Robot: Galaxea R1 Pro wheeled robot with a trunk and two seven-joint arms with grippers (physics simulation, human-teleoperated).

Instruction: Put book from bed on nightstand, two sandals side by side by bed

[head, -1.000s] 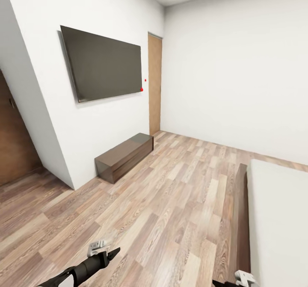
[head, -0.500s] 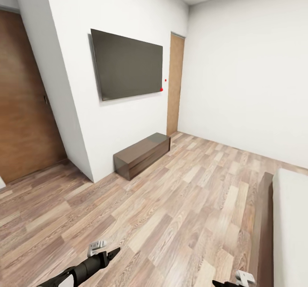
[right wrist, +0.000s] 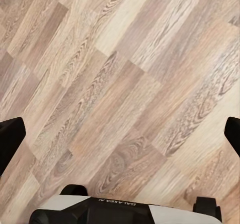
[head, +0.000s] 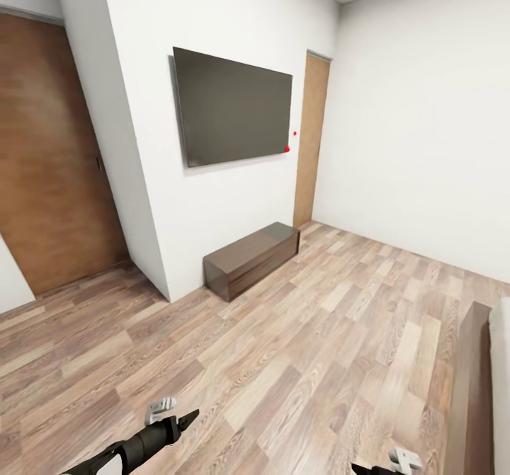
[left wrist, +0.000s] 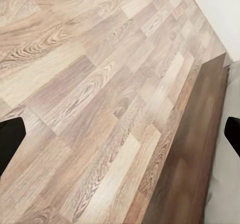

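The bed point(head: 476, 390) is the one task thing we can see, cut off at the right edge of the head view: a strip of its dark wooden base and a sliver of grey mattress. Compared with a second ago far less of it shows; the whole picture has slid rightward, so the camera has turned left, not the furniture. For the same reason the brown door point(head: 57, 163), left of the wall screen point(head: 234, 107), now shows much more of itself.

In the left wrist view we see the bed's base point(left wrist: 192, 154) running beside the plank floor point(left wrist: 90, 83), with grey mattress at the picture's edge.

Outward from the bed lies open plank floor, then a low dark cabinet point(head: 251, 259) against the white wall under the screen, and a narrow lighter door point(head: 312, 139) beyond it in the corner.

The left gripper point(head: 188, 418) sits low in the head view, far from the bed; its fingers are spread wide and hold nothing. The right gripper point(head: 404, 461) is nearer the bed, mostly cut off in the head view; its dark fingertips point(right wrist: 10, 141) are wide apart and empty. The robot's base point(right wrist: 125, 209) shows below it.
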